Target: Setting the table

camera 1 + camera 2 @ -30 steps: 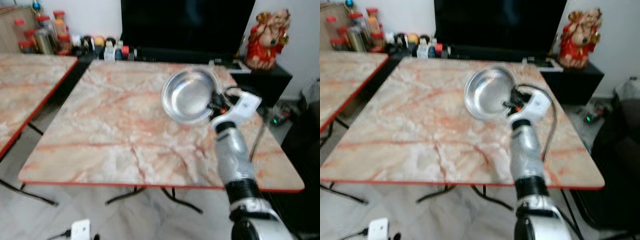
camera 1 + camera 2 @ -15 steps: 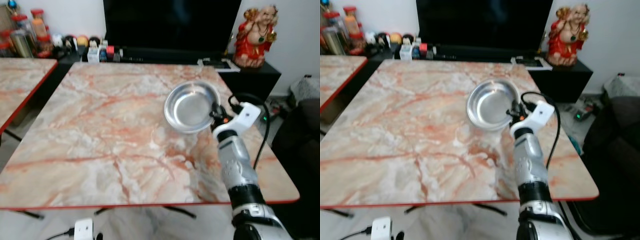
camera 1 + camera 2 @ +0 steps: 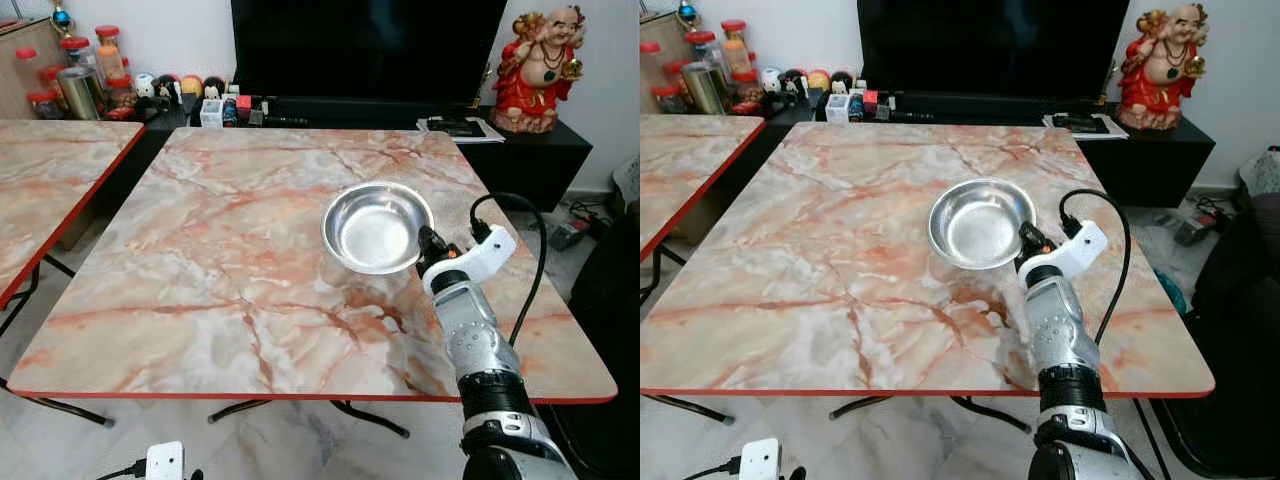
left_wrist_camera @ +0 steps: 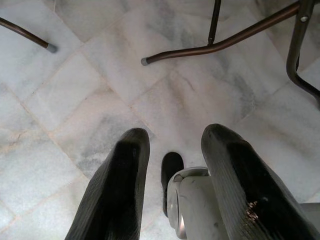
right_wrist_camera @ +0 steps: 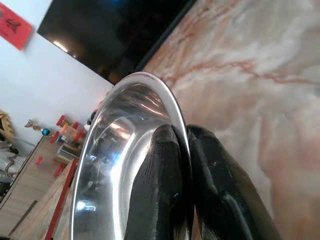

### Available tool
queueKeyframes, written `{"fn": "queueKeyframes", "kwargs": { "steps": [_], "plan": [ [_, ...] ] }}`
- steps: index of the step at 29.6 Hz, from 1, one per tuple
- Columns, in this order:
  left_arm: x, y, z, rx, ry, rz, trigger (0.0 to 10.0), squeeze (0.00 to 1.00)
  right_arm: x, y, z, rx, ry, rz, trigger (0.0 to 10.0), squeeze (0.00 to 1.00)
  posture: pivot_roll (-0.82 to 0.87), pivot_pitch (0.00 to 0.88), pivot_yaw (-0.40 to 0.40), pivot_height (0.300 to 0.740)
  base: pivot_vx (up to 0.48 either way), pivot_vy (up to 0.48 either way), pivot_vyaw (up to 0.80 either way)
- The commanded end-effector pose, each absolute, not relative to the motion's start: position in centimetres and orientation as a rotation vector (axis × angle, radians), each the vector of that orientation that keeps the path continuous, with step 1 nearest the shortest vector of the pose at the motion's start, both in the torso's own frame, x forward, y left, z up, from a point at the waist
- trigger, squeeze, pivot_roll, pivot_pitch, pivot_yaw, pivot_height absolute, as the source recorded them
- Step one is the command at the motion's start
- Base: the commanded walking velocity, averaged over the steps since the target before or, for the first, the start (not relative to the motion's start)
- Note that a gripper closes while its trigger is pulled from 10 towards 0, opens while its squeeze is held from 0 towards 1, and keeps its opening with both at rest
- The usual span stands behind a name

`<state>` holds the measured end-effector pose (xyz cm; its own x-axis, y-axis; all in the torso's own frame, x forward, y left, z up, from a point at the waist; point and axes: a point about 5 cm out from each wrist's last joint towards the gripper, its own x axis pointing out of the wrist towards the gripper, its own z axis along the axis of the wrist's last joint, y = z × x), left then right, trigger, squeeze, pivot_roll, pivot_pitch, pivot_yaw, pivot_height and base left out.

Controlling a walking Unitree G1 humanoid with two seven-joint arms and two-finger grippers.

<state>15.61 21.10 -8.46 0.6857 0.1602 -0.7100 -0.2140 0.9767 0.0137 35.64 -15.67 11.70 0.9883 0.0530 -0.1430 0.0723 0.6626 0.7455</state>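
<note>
A shiny steel bowl (image 3: 375, 227) hangs low over the right half of the marble table (image 3: 220, 260). My right gripper (image 3: 425, 243) is shut on the bowl's near right rim. In the right wrist view the two black fingers (image 5: 165, 170) pinch the thin rim of the bowl (image 5: 120, 150), one inside and one outside. My left arm hangs idle beside the table; in the left wrist view its gripper (image 4: 170, 150) is open over the pale floor tiles.
A second marble table (image 3: 50, 190) stands at the left. Behind the table a dark cabinet carries a black television (image 3: 365, 45), jars and small bottles (image 3: 90, 80) and a red and gold figurine (image 3: 545, 70). The white camera mount on my left gripper is above the floor.
The camera has shifted and sharpened. The right gripper has lowered the bowl from a tilted, raised pose to nearly level, close over the table.
</note>
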Motion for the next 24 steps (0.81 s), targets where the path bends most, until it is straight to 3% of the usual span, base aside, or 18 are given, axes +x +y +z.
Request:
{"fn": "queueKeyframes", "kwargs": {
  "steps": [1,14,24],
  "plan": [
    [15.2,21.2,-8.6,-0.071,0.808,0.205,10.0,0.00,35.2,-15.8,12.2,0.831,0.187,0.021,10.0,0.00,0.01,0.000,-0.030,0.740,0.000,0.000,0.00],
    [15.6,21.2,-8.5,-0.064,0.804,0.195,10.0,0.00,33.0,-13.1,10.3,0.785,0.366,0.241,10.0,0.00,0.01,0.000,-0.029,0.740,0.000,0.000,0.00],
    [15.3,21.6,-8.6,-0.067,0.806,0.208,10.0,0.00,32.8,-13.3,9.5,0.729,0.411,0.225,10.0,0.00,0.02,0.000,-0.031,0.740,0.000,0.000,0.00]
  ]
}}
